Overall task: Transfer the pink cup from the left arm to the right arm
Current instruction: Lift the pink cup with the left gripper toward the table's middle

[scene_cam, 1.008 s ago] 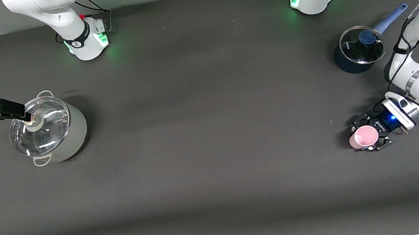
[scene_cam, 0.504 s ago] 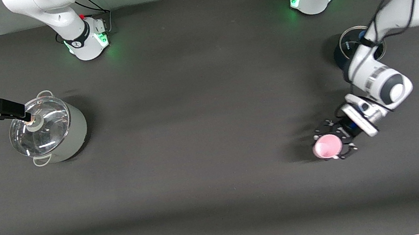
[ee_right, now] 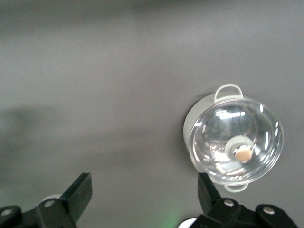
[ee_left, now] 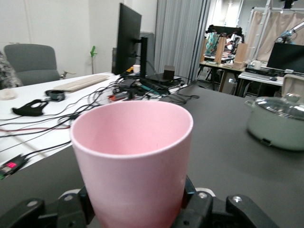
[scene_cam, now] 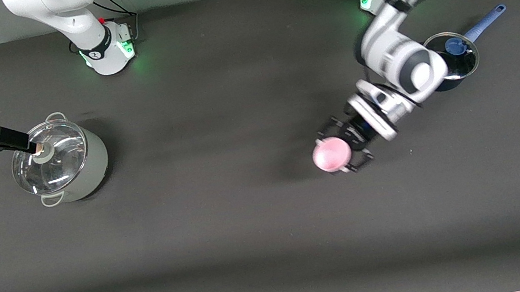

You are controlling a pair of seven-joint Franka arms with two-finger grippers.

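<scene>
The left tool (scene_cam: 346, 147) is clamped around the pink cup (scene_cam: 331, 154), holding it in the air over the middle of the dark surface (scene_cam: 229, 215), toward the left arm's end; the left wrist view shows the cup (ee_left: 133, 161) gripped low on its body. The right tool (scene_cam: 27, 147) hangs with its fingers (ee_right: 78, 192) spread wide and empty, over the glass-lidded grey-green pot (scene_cam: 60, 161) at the right arm's end. A blue saucepan (scene_cam: 453, 59) stands near the left arm's base.
</scene>
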